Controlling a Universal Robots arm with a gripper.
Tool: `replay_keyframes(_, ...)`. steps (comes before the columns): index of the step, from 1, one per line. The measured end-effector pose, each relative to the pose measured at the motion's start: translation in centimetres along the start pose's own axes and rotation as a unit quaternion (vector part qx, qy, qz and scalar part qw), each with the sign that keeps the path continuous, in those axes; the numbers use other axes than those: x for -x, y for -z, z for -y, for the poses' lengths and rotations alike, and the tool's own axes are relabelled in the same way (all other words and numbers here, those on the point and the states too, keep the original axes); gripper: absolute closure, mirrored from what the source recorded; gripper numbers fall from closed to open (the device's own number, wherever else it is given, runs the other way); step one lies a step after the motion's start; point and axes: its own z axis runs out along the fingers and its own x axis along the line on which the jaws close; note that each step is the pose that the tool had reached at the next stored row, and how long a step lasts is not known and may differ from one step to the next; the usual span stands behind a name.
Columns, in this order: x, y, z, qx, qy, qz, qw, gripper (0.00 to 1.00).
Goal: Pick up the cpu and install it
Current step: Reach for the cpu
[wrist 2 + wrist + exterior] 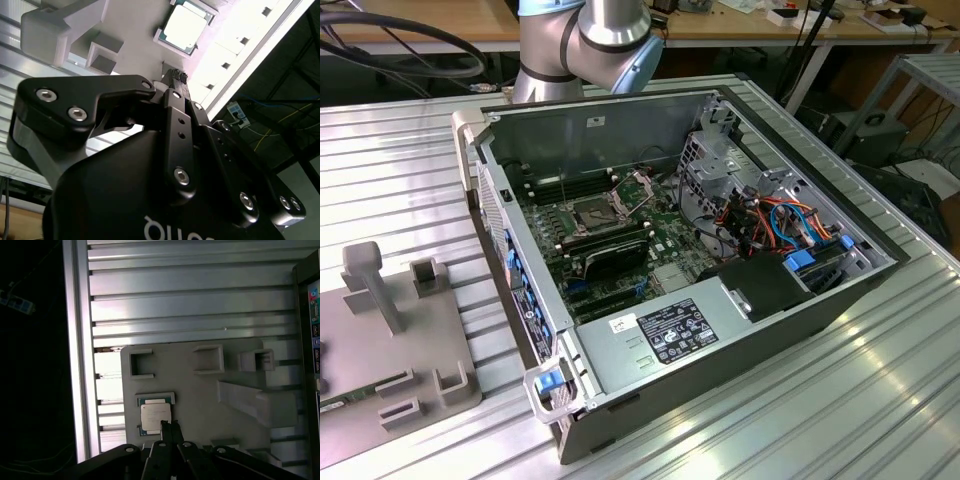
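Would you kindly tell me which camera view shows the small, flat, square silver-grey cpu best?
The second wrist view: the cpu lies whole and unobstructed in its grey holder, beyond the black gripper. In the first wrist view the gripper's tip overlaps one corner of it.

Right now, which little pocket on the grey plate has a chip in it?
The pocket next to the gripper: it holds the cpu, silver top showing. The other pockets on the plate, farther from the jaws, look empty.
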Motion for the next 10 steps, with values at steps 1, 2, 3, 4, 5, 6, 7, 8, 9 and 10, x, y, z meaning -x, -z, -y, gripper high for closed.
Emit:
replay_keyframes(1,0.0,0.0,0.0,0.0,0.0,0.0,1.0,0.89)
replay_keyframes(2,-0.01,-0.01,0.0,0.0,0.0,0.0,1.0,0.89)
replay_keyframes(3,-0.01,-0.01,0.0,0.0,0.0,0.0,1.0,0.89)
replay_keyframes(4,-0.01,-0.01,0.0,0.0,0.0,0.0,1.0,0.89)
replay_keyframes(5,-0.03,-0.05,0.01,0.0,0.0,0.0,1.0,0.89)
replay_keyframes(6,-0.05,-0.1,0.01,0.0,0.0,0.0,1.0,0.89)
replay_keyframes(7,-0.06,-0.16,0.02,0.0,0.0,0.0,1.0,0.89)
replay_keyframes(8,-0.09,-0.21,0.05,-0.0001,0.0,0.0,1.0,0.89)
replay_keyframes(9,-0.12,-0.29,0.12,0.0,0.0,0.0,1.0,0.89)
replay_keyframes(10,-0.15,-0.34,0.22,0.0,0.0,0.0,1.0,0.89)
